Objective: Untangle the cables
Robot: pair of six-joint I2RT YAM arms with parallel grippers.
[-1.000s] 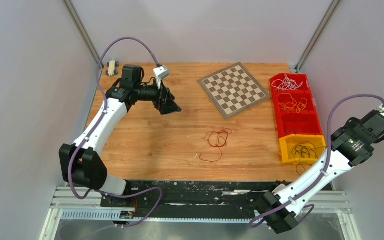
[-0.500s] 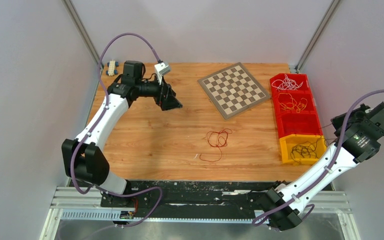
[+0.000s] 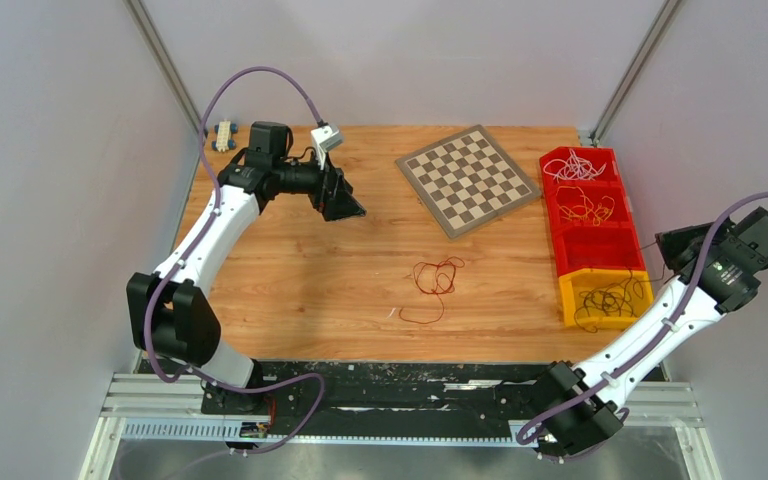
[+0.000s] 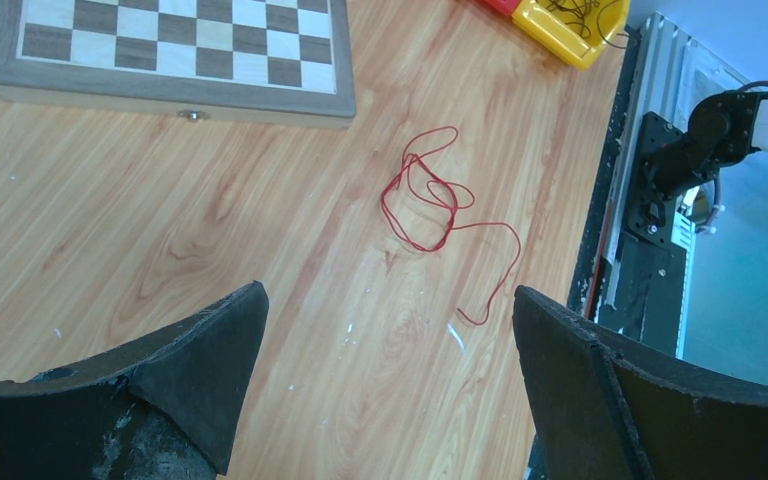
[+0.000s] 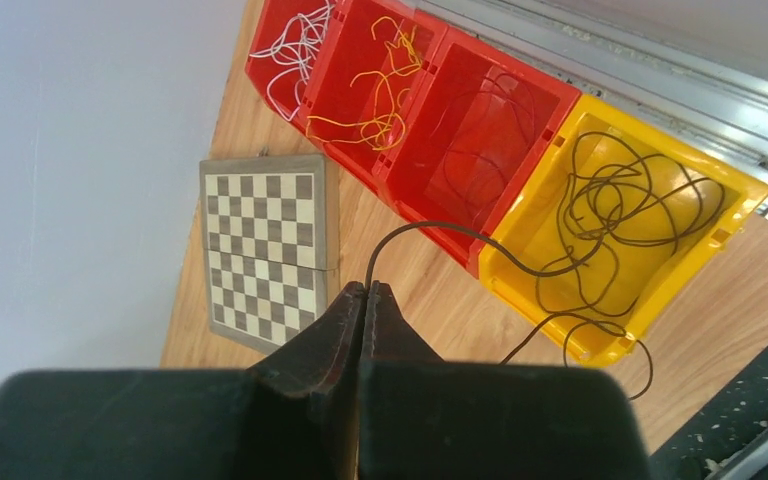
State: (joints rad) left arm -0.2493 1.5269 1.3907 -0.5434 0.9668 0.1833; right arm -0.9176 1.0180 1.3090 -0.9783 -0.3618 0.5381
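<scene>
We judge the sorting mostly done. To the right of the chessboard (image 3: 468,180) stands a row of plastic bins. The one beside its far corner holds the white cable (image 3: 574,164) and the next holds the yellow-orange cable (image 3: 587,207). The dark brown cable (image 3: 608,298) lies in the yellow bin (image 3: 567,300), the bin farthest from the chessboard. The red bin (image 3: 600,250) between them looks empty, though we cannot be sure.

What is left is the red cable (image 3: 435,285), lying alone on the table (image 3: 280,270) on the chessboard's near side, well apart from it.

The right gripper (image 5: 365,292), beyond the bins from the chessboard, has its fingers pinched tight on one end of the dark brown cable. The cable arcs down into the yellow bin, with a loop spilling over the rim, so we judge it not yet released. The left gripper (image 4: 388,300) hovers left of the chessboard, its fingers spread wide and holding nothing.

The cables are hair-thin and springy, lying in loose curls. The bins are glossy and straight-walled. The chessboard is flat and wood-framed, the table is grained plank, and the finger pads are dark, matte and scuffed.
</scene>
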